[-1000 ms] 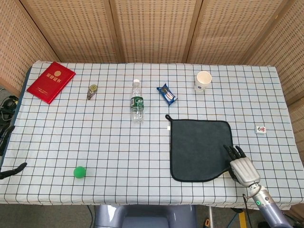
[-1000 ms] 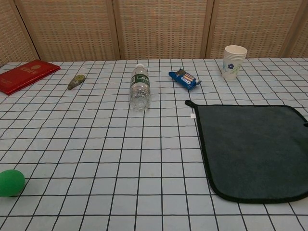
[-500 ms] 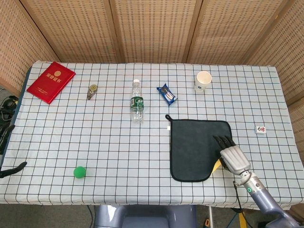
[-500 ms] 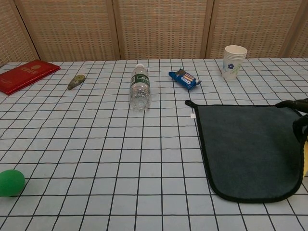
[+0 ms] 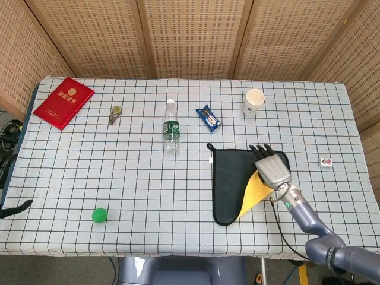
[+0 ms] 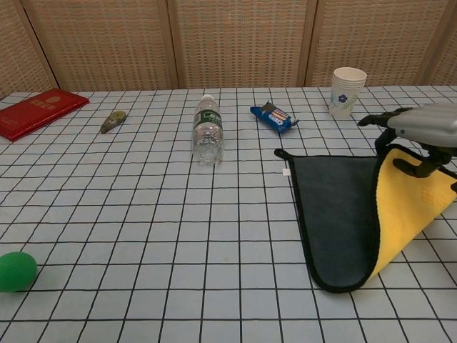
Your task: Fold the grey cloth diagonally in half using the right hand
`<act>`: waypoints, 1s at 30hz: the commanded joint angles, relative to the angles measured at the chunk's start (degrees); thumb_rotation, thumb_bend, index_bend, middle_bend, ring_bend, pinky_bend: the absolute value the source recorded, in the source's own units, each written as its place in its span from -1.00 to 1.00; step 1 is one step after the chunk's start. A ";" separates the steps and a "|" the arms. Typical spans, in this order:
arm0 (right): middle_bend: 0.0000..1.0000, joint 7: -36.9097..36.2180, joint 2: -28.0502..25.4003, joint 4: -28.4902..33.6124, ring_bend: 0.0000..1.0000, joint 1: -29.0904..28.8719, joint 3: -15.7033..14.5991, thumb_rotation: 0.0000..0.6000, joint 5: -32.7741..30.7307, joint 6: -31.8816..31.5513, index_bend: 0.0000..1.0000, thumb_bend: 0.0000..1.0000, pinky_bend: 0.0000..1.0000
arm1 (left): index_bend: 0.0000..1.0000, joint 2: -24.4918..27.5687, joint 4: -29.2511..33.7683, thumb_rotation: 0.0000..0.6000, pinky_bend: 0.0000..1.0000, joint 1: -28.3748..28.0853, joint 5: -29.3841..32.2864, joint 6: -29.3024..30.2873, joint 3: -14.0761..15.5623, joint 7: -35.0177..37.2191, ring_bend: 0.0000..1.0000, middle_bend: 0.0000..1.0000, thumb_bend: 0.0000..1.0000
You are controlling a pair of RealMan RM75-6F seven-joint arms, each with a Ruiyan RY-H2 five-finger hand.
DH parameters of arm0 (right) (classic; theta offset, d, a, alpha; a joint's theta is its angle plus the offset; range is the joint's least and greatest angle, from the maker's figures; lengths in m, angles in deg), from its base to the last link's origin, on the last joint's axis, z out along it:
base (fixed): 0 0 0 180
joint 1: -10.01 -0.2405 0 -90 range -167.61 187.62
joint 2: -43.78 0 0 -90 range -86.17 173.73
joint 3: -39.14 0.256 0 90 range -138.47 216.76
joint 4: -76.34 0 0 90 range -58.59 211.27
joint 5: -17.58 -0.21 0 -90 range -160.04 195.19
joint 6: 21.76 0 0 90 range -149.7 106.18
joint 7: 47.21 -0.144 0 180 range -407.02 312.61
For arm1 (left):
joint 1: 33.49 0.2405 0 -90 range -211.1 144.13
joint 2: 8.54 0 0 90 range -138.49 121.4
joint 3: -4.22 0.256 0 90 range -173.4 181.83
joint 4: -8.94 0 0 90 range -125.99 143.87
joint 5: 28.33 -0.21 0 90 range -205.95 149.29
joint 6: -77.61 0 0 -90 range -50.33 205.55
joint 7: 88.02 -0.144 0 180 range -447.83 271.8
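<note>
The grey cloth (image 5: pixel 228 184) lies on the checked table right of centre, with its near right corner lifted and turned toward the far left. That shows its yellow underside (image 5: pixel 252 193). My right hand (image 5: pixel 270 166) holds the lifted corner above the cloth's far right part. In the chest view the hand (image 6: pixel 421 132) is at the right edge, over the yellow flap (image 6: pixel 410 214) and the grey face (image 6: pixel 335 214). The left hand shows only at the left edge of the head view.
A paper cup (image 5: pixel 254 101) and a blue snack packet (image 5: pixel 208 118) stand beyond the cloth. A water bottle (image 5: pixel 171 127) lies to its far left. A mahjong tile (image 5: pixel 325 161) sits to the right. A green ball (image 5: pixel 100 215), a red booklet (image 5: pixel 63 102) and a small green object (image 5: pixel 116 113) are on the left.
My right hand has gripped the cloth's near right corner and carried it up and toward the far left, peeling the cloth over so the yellow underside shows.
</note>
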 commanded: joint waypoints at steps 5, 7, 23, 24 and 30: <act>-0.83 6.32 4.61 -2.85 -1.00 -5.39 2.20 1.00 -7.26 3.09 0.32 0.48 -1.00 | -1.00 0.12 -0.27 1.00 -1.00 -0.11 0.36 -0.37 -0.05 0.63 -1.00 -1.00 -1.00; -0.82 7.85 6.35 -4.07 -1.00 -6.71 2.40 1.00 -8.99 3.32 0.32 0.47 -1.00 | -1.00 0.23 -0.34 1.00 -1.00 -0.09 0.52 -0.43 -0.07 0.90 -1.00 -1.00 -1.00; -0.81 15.53 12.82 -9.47 -1.00 -12.59 1.58 1.00 -17.36 1.45 0.33 0.44 -1.00 | -1.00 0.65 -0.74 1.00 -1.00 -0.17 1.95 -1.15 -0.31 1.82 -1.00 -1.00 -1.00; -0.81 15.76 12.91 -9.60 -1.00 -12.83 1.54 1.00 -17.69 1.35 0.33 0.44 -1.00 | -1.00 0.65 -0.75 1.00 -1.00 -0.19 1.97 -1.17 -0.31 1.79 -1.00 -1.00 -1.00; -0.81 16.55 13.52 -10.25 -1.00 -14.03 1.58 1.00 -20.01 0.83 0.33 0.44 -1.00 | -1.00 0.65 -0.74 1.00 -1.00 -0.27 2.02 -1.32 -0.30 1.72 -1.00 -1.00 -1.00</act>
